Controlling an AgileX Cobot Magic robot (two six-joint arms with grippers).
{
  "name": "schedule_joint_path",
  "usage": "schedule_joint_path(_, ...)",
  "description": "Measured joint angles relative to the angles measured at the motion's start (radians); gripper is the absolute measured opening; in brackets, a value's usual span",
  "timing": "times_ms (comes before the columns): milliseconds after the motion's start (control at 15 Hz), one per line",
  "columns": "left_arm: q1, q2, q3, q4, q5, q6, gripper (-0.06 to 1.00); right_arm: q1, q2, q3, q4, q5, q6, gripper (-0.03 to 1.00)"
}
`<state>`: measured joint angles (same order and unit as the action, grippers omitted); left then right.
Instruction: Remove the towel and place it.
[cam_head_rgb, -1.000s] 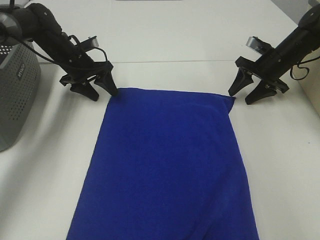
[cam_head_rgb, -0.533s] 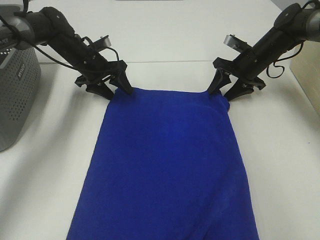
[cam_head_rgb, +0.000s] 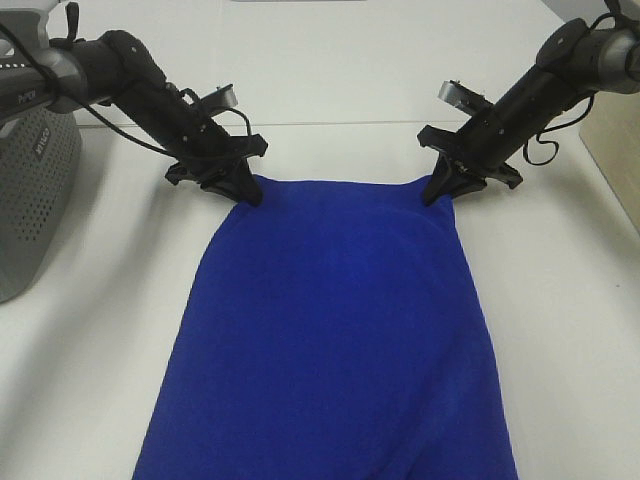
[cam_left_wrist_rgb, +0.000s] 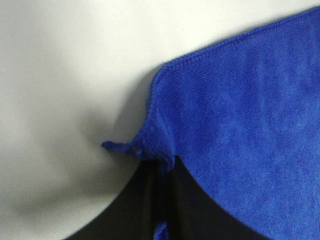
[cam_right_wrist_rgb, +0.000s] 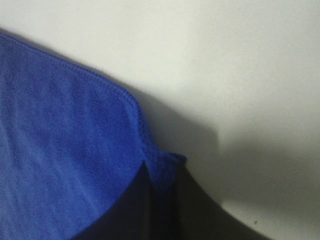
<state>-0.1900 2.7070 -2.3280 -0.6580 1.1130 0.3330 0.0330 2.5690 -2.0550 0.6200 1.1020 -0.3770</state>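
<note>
The towel is a big royal-blue cloth lying flat on the white table, running from the middle down past the near edge of the exterior view. My left gripper is shut on its far left corner, and the left wrist view shows that corner puckered between the black fingers. At the far right corner my right gripper is shut on the cloth. In the right wrist view the towel's hem folds in between the dark fingers.
A grey perforated basket stands at the left edge of the table, close behind the left arm. A tan surface borders the far right. White tabletop stretches behind the towel.
Both arms moved inward and down onto the towel's far corners. Their jaws, spread wide a second ago, have closed on the cloth, and the far edge has bunched slightly at each corner.
</note>
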Motion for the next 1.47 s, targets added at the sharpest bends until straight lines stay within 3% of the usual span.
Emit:
schedule_joint_path(67, 0.000, 0.001, 0.000, 0.000, -0.001, 0.015, 0.01, 0.000, 0.003, 0.000, 0.003, 0.000, -0.010, 0.05)
schedule_joint_path(133, 0.000, 0.001, 0.000, -0.001, -0.001, 0.022, 0.00, 0.000, 0.003, 0.000, 0.003, 0.000, -0.024, 0.03)
schedule_joint_path(400, 0.000, 0.003, -0.020, 0.013, 0.003, 0.029, 0.00, 0.001, 0.006, -0.019, -0.003, 0.007, -0.026, 0.03)
schedule_joint_path(800, 0.000, 0.011, -0.196, 0.074, 0.023, 0.032, 0.00, 0.001, 0.027, -0.205, -0.046, 0.014, -0.057, 0.03)
schedule_joint_path(1133, 0.000, 0.011, -0.207, 0.119, -0.086, 0.032, 0.00, 0.002, 0.027, -0.281, -0.033, -0.112, -0.130, 0.03)
schedule_joint_path(1467, 0.000, 0.011, -0.207, 0.129, -0.265, 0.081, 0.00, 0.002, 0.028, -0.281, 0.026, -0.236, -0.232, 0.03)
